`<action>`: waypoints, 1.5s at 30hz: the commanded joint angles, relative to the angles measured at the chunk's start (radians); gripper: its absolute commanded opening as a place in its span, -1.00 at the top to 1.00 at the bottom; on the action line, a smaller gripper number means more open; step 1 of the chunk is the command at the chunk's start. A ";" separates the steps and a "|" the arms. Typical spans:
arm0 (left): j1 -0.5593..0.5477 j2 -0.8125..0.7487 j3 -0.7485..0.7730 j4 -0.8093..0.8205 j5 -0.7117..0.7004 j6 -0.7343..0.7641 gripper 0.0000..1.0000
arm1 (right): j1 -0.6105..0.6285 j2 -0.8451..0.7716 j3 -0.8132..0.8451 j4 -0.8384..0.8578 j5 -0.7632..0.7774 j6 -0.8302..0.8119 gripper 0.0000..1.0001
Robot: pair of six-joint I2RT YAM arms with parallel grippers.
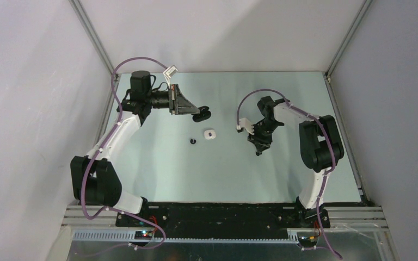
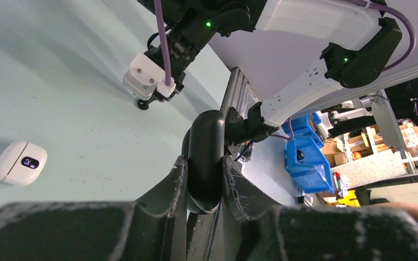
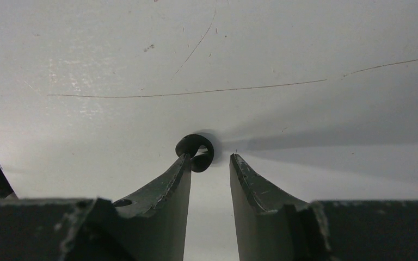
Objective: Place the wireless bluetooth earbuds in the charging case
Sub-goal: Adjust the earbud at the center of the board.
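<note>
Left gripper (image 2: pixel 206 164): closed tight on the black case (image 2: pixel 207 136), one finger pressing each flat side.
Black case: held up off the table (image 1: pixel 223 174), standing on edge between the fingers, its rounded end sticking out past the fingertips. Whether its lid is open I cannot tell.
Right gripper (image 3: pixel 209 159): pointing down at the table with its jaws partly apart and a clear gap between them. It grips nothing.
Black earbud (image 3: pixel 196 151): lying on the table at the very tip of one right finger (image 3: pixel 168 185), which looks to touch it. It sits just ahead of the gap rather than inside it, and the other finger stands clear of it.
Other black earbud (image 1: pixel 192 141): a tiny dark piece on the table near the middle, just left of the white case in the top view and apart from both grippers.
White case (image 2: pixel 20 162): closed, lying flat on the table with a small dark panel facing up. It lies between the two arms, below the left gripper in the top view, untouched.
Arms: the left reaches in from the far left, and the right bends in from the right side.
</note>
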 commanded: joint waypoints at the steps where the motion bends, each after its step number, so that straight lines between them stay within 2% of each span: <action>1: 0.006 -0.008 -0.006 0.015 0.003 0.010 1.00 | 0.015 -0.004 -0.010 0.006 -0.011 -0.022 0.28; 12: 0.006 0.000 -0.008 0.015 0.003 0.011 1.00 | 0.022 -0.033 -0.064 0.009 -0.004 -0.029 0.45; 18: 0.006 0.000 -0.008 0.015 0.004 0.011 1.00 | 0.021 -0.045 -0.064 0.007 -0.014 -0.023 0.69; 25: 0.007 -0.002 -0.012 0.015 0.002 0.010 1.00 | 0.020 -0.075 -0.064 0.007 -0.032 -0.007 0.80; 29: 0.005 0.000 -0.013 0.015 0.001 0.011 1.00 | 0.018 -0.072 -0.048 -0.001 -0.057 0.018 0.99; 39: 0.005 0.009 -0.013 0.015 0.000 0.012 1.00 | -0.006 -0.137 0.006 0.008 -0.264 0.209 0.96; 45: 0.005 0.020 -0.006 0.014 -0.003 0.014 1.00 | 0.001 -0.076 -0.011 0.071 -0.228 0.330 0.93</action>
